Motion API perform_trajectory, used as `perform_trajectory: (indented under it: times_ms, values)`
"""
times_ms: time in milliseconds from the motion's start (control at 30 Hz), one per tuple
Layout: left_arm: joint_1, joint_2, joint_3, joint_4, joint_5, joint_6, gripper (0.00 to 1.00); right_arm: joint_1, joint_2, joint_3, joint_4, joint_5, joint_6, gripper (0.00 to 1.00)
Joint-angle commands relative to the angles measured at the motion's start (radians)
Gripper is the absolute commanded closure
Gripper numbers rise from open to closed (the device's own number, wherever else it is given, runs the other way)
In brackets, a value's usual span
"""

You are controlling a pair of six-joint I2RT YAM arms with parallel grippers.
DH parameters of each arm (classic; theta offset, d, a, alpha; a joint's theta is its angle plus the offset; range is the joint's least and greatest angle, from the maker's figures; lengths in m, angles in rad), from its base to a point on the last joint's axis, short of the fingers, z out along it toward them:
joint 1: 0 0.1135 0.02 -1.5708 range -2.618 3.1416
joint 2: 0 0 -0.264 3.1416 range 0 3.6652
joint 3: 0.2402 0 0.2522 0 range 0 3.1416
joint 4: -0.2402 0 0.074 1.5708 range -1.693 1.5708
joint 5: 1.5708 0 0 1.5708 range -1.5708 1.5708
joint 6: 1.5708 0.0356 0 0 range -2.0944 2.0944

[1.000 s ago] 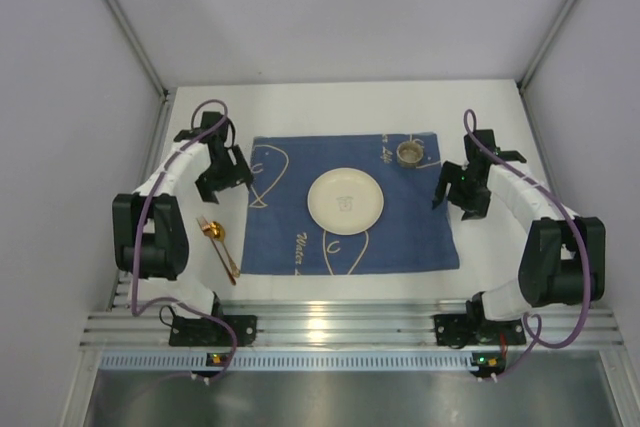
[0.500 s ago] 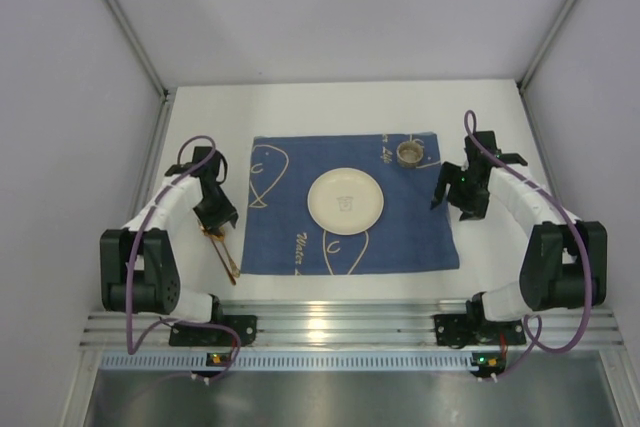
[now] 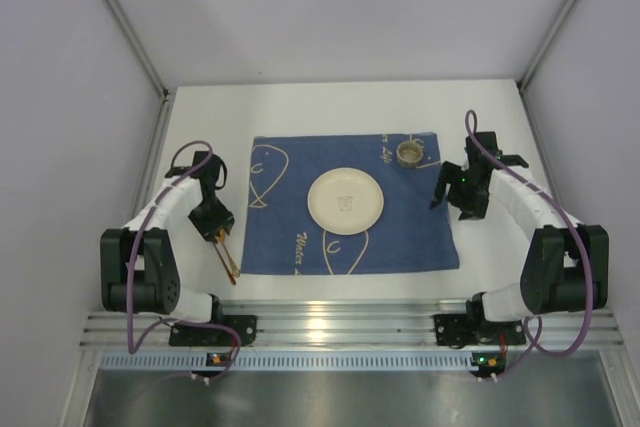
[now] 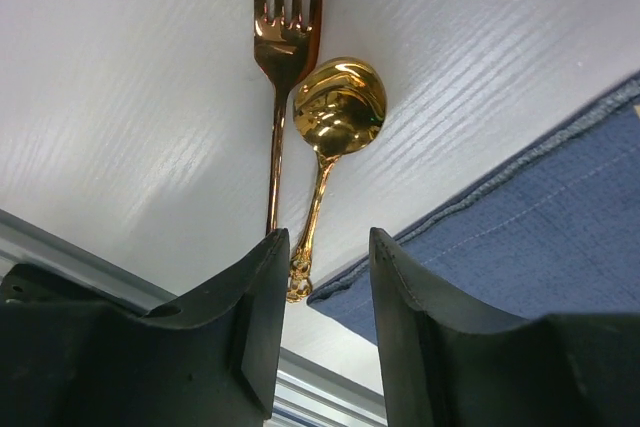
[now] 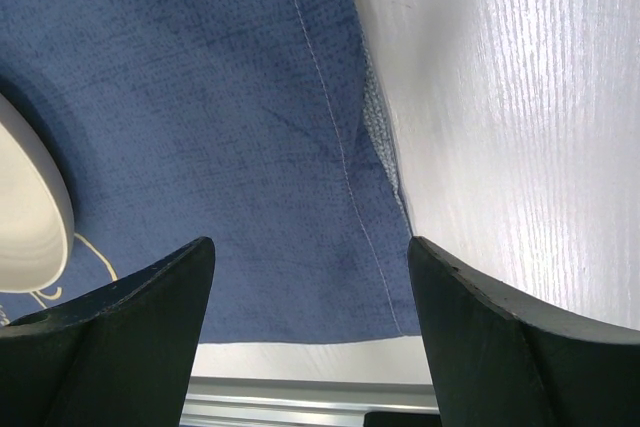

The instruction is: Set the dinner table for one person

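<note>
1. The left gripper (image 4: pixel 324 252) hovers with its jaws only narrowly apart, holding nothing. The handle tip of the gold spoon (image 4: pixel 340 107) lies beneath the gap, with the fork (image 4: pixel 278 57) just beside it.
2. The right gripper (image 5: pixel 310 247) is spread wide above the edge of the blue placemat (image 5: pixel 200 97) (a white plate (image 5: pixel 25 197) is off to one side).
3. The dinner table (image 3: pixel 500 117) lies under both grippers.

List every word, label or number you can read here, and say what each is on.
"Water", roughly: white script on the blue placemat, near its front left; the rest is blurred.
More white script beside the small cup: too small to read.
Mark at the centre of the plate: unreadable.
</note>
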Motion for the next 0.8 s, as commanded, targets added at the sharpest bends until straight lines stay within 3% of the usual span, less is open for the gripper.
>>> perform_trajectory:
  times_ms: [0, 533, 767]
  values:
    - [0.01, 0.017, -0.03, -0.022, -0.005, -0.07, 0.57, 0.003, -0.039, -0.013, 0.016, -0.004, -0.013, 0.21]
    - [0.012, 0.085, -0.137, 0.157, -0.004, -0.053, 0.6, 0.003, -0.018, -0.011, 0.017, -0.003, -0.013, 0.21]
    - [0.012, 0.143, -0.14, 0.212, -0.005, -0.032, 0.72, 0.003, -0.007, -0.005, 0.016, -0.003, -0.013, 0.21]
